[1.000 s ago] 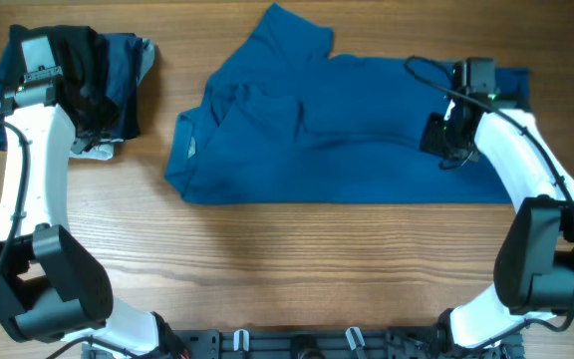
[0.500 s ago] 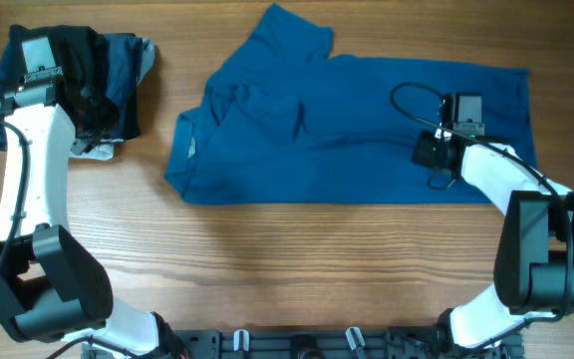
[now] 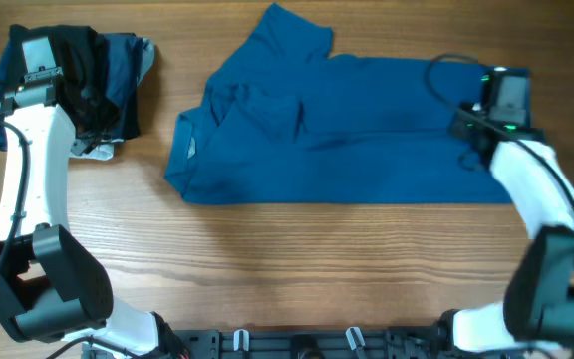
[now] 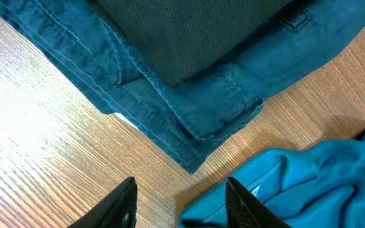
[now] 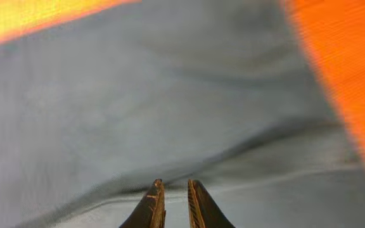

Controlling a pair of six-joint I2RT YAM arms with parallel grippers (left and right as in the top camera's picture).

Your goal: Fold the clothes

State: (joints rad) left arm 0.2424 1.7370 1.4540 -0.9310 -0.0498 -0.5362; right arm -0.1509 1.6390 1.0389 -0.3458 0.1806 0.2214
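The polo shirt [image 3: 357, 140] lies spread flat on the worktop [image 3: 297, 259], a little apart from the folded dark pile [image 3: 118, 90], its collar [image 3: 189, 150] turned toward that pile and its hem at the end farthest from it. One sleeve sticks out along the far edge, so the fold looks barely begun. I judge the step in hand to be taking hold of the hem corner. The right tool [image 5: 175, 206] hangs over the shirt's end farthest from the pile, its fingers parted only by a sliver with no cloth seen between them. The next move probably calls for a wider opening, a drop onto the hem edge, a firm pinch, then a carry toward the pile. The left tool [image 4: 182, 206] hovers just beside the pile, about half open and holding nothing. Only the overhead view shows the whole garment and both arms. The right wrist view alone shows that narrow gap, and the left wrist view alone shows the denim piece [image 4: 170, 107] and its stitched seams in the pile.
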